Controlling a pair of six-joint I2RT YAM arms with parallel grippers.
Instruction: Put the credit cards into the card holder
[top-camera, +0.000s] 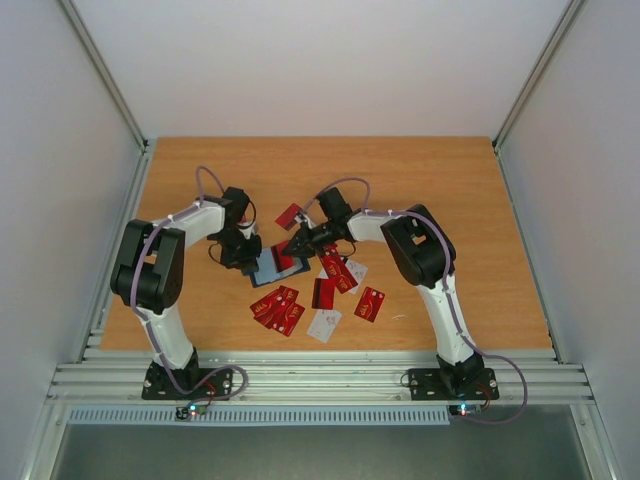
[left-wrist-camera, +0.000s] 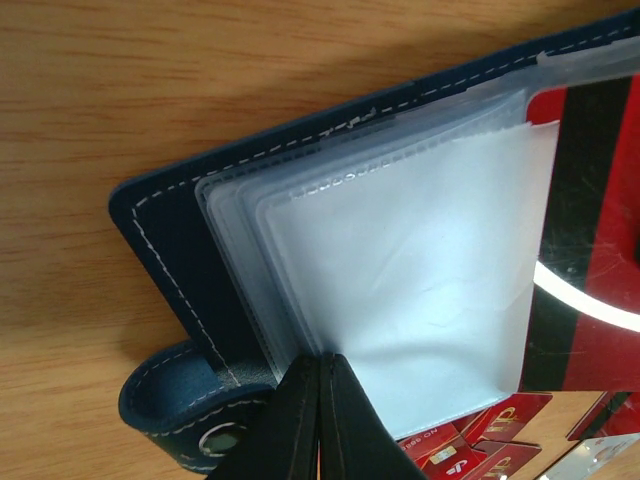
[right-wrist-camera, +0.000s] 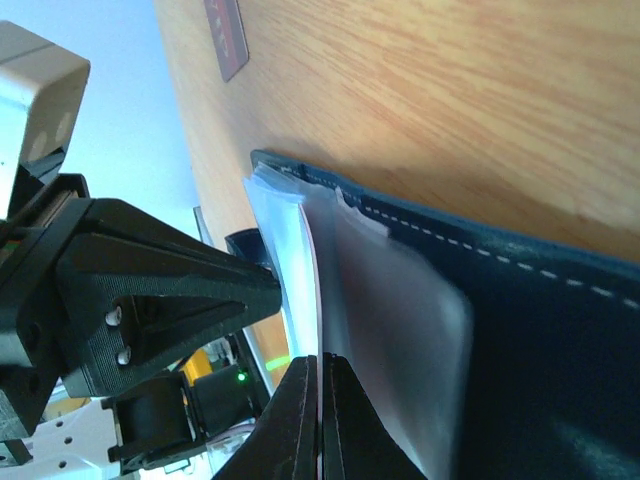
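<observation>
Left gripper (left-wrist-camera: 320, 365), closed, pinches the open card holder's (left-wrist-camera: 165, 230) clear sleeves (left-wrist-camera: 400, 290); right gripper (right-wrist-camera: 320, 362), closed, pinches a red credit card opposite. Loose credit cards (top-camera: 338, 272) lie just beside the card holder, nearest the right arm.

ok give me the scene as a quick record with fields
holder: card holder open on the table, clear sleeves fanned
left: left gripper shut, pinching a clear sleeve
right: right gripper shut on a red credit card
loose: credit cards scattered on its near side, mostly red, a white card among them
apart: lone red card beyond the holder
</observation>
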